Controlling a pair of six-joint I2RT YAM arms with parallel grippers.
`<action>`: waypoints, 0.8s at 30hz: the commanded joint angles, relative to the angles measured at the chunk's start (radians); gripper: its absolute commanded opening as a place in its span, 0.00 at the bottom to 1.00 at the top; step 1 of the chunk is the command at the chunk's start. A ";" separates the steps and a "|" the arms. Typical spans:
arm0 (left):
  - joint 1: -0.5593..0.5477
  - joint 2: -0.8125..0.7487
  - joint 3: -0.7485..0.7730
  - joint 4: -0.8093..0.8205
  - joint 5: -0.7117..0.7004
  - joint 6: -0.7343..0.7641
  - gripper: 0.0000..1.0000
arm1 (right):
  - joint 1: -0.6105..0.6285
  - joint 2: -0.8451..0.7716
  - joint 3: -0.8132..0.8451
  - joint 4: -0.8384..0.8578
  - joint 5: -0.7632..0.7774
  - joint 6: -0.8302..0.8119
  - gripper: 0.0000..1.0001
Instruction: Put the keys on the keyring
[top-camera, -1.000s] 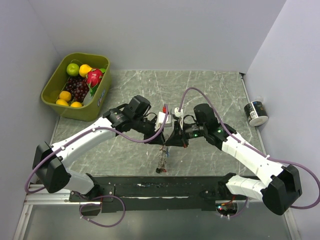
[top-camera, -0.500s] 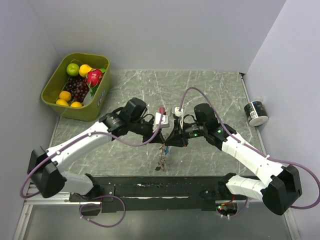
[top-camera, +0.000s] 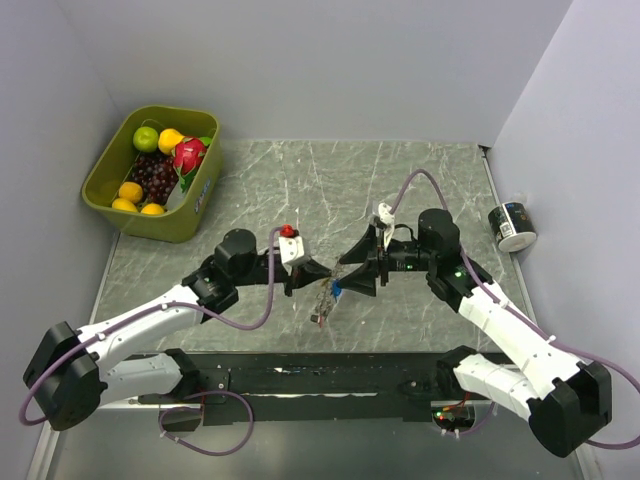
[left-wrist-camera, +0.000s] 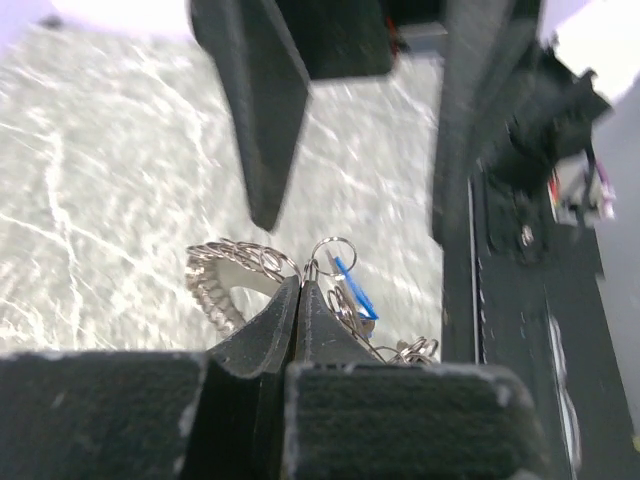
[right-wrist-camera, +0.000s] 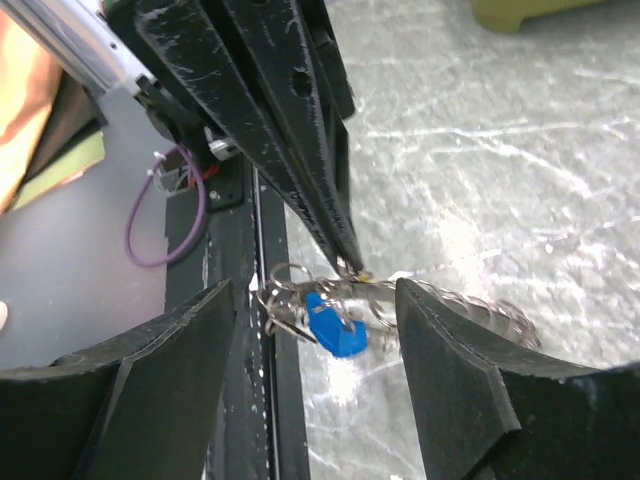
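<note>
The biggest thing in shot was the grey marble-look table (top-camera: 400, 180), with the left arm (top-camera: 150, 320) and right arm (top-camera: 500, 320) both reaching in over its middle so their tips nearly met. Way off behind the left gripper (top-camera: 312, 273), at the far corner, sat a green bin (top-camera: 192, 212) full of fruit (top-camera: 155, 178). Out past the right gripper (top-camera: 350, 274), beyond the table edge, there was a small black-and-white roll (top-camera: 512, 226) (couldn't tell what it actually was).

The left gripper's fingers were pressed together with no gap, pinching the wire of the keyring (left-wrist-camera: 215, 288) right at their tips. The ring's beaded rim curved away to one side of that pinch.

The right gripper was spread wide, one finger on each side of the left one's tips, and it was touching nothing as far as I could see. In its own wrist view the ring and keys sat right in the gap between its fingers.

A blue-headed key (right-wrist-camera: 333, 332) dangled just under the left gripper's tips, beside a little plain split ring (left-wrist-camera: 330, 247). The other keys (top-camera: 320, 312) hung in a clump below the pinch point, too small and blurry to pick out colours. Whether the lowest ones touched the table, I couldn't tell.
</note>
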 joint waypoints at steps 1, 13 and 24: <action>-0.001 -0.029 -0.046 0.376 -0.073 -0.142 0.01 | -0.006 -0.006 -0.001 0.096 -0.044 0.052 0.73; -0.001 0.003 -0.043 0.460 -0.041 -0.158 0.01 | -0.011 0.037 0.036 0.054 0.024 0.060 0.50; -0.001 -0.003 -0.032 0.390 -0.032 -0.113 0.01 | -0.043 -0.023 0.005 0.106 0.079 0.111 0.59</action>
